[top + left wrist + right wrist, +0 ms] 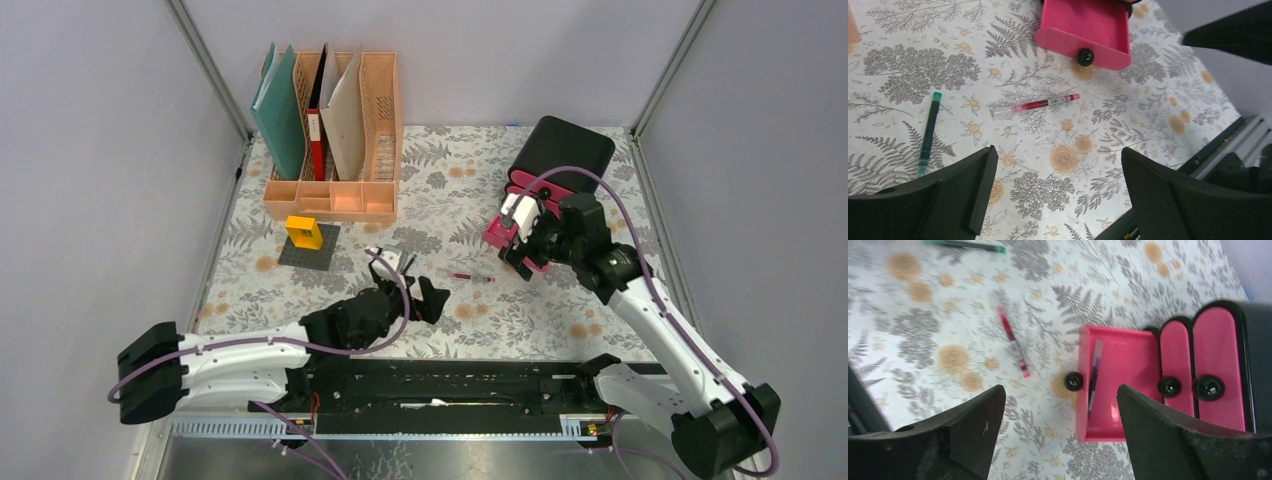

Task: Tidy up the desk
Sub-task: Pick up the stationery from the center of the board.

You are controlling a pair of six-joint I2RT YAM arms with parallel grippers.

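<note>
**Pens Loose on Desk**

The left gripper [1055, 162] gaped wide and empty over the flat, cloth-covered desk [908, 65]. Ahead lay the red pen [1034, 105], probably light and slick, best pinched mid-barrel. Beyond, the right gripper [1060, 395] hung open and empty above the pink drawer [1120, 355].

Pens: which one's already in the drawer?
The dark pen in the open pink drawer; the red pen and green pen lie on the desk.

I see bare cloth on the desk [540, 320] along both sides of the red pen [1035, 105], so there is room to come down over it. The open pink drawer [1128, 365] juts out near one end of it. The green pen [929, 132] lies well apart to the left. The file rack [335, 190] blocks the far left corner.
</note>
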